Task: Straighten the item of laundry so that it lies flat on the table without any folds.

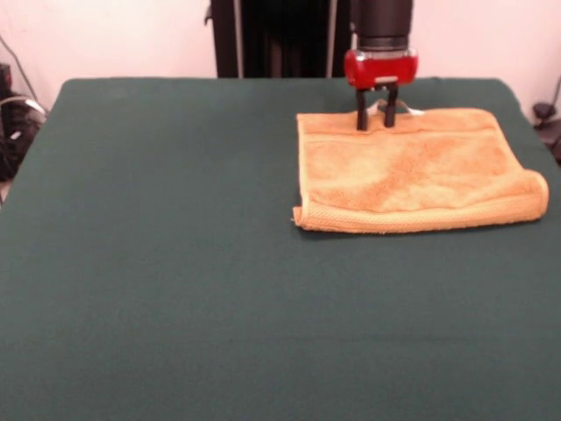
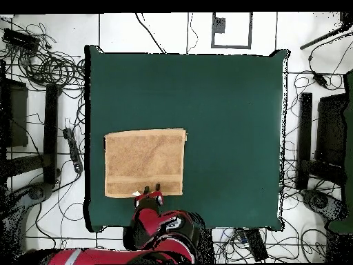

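The orange-tan towel (image 1: 412, 171) lies on the dark green table (image 1: 175, 263) at the right of the front view, towards the robot's side. Its near edge is thick and rounded like a fold, and its right end bulges up. A small white tag (image 1: 408, 110) shows at its far edge. My gripper (image 1: 377, 112) stands upright over that far edge, open, with both black fingertips down at the cloth beside the tag. In the overhead view the towel (image 2: 145, 162) lies at the table's lower left, with the gripper (image 2: 152, 188) at its bottom edge.
The towel's right end lies close to the table's right edge (image 1: 526, 105) in the front view. Cables and stands (image 2: 48, 69) lie on the floor around the table.
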Controlling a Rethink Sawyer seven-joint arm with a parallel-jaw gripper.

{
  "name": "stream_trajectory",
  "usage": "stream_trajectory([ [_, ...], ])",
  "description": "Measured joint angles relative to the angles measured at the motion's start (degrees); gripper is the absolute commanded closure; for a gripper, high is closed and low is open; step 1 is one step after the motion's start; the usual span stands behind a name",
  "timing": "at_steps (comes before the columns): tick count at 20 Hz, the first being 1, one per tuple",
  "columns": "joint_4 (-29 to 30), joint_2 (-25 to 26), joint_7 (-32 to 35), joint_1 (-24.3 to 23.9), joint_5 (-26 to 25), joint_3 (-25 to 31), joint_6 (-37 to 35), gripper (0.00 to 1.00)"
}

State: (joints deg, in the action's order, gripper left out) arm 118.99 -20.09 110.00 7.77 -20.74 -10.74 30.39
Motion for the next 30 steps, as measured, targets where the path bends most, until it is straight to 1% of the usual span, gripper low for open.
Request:
stream_trajectory([
  [2, 0.17, 0.41, 0.00, 0.09, 0.08, -0.26, 1.26, 1.00],
  [9, 1.22, 2.98, 0.00, 0.48, 0.64, -1.65, 9.20, 1.00],
  [13, 2.22, 4.77, 0.00, 0.99, 2.60, -2.32, 14.28, 1.00],
  [16, 2.68, 5.50, 0.00, 1.11, 3.46, -2.50, 16.46, 1.00],
  [22, 2.94, 5.36, 0.00, 1.07, 4.14, -2.31, 16.31, 1.00],
  [30, 2.96, 3.74, 0.00, 0.75, 4.74, -1.47, 12.33, 1.00],
])
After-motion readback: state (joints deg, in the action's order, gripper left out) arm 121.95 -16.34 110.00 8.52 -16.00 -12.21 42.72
